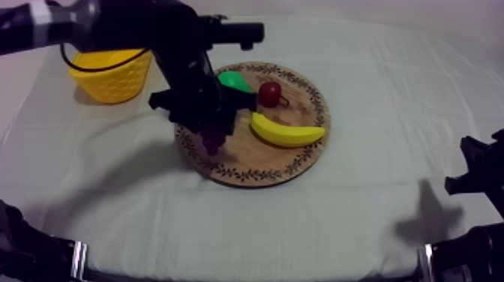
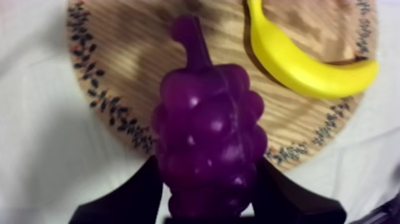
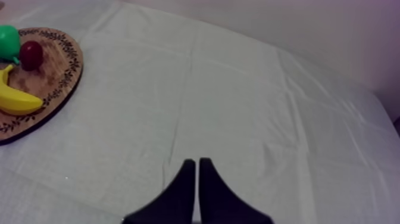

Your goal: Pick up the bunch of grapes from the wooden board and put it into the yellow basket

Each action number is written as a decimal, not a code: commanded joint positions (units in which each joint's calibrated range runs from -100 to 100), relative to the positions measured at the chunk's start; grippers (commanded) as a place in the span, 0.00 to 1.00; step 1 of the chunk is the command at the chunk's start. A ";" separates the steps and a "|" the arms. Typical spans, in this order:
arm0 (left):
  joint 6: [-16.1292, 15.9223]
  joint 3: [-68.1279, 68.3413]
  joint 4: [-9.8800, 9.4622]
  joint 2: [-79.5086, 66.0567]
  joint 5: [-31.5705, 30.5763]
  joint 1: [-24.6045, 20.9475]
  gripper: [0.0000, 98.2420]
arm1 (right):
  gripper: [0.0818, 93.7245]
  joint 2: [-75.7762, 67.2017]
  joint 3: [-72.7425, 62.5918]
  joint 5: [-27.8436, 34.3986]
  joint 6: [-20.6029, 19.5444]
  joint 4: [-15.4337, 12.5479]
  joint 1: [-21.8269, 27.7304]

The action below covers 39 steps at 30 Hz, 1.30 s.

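My left gripper (image 2: 208, 182) pinching grapes (image 2: 208, 137) at sides over board (image 2: 119, 77); likely stiff, light, slick; right gripper (image 3: 197, 170) pressed together

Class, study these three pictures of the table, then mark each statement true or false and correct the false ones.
1. The left gripper is shut on the purple bunch of grapes. True.
2. The right gripper is open. False: the right gripper's fingers lie together, above the grey-white cloth.
3. The yellow banana lies in the yellow basket. False: the banana lies on the round wooden board, outside the basket.
4. The small red fruit sits on the board beside the green pear. True.
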 commanded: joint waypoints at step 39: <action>-15.42 -1.26 -3.90 -22.85 5.22 -31.70 0.43 | 0.00 0.00 -0.04 0.00 0.02 -0.02 0.00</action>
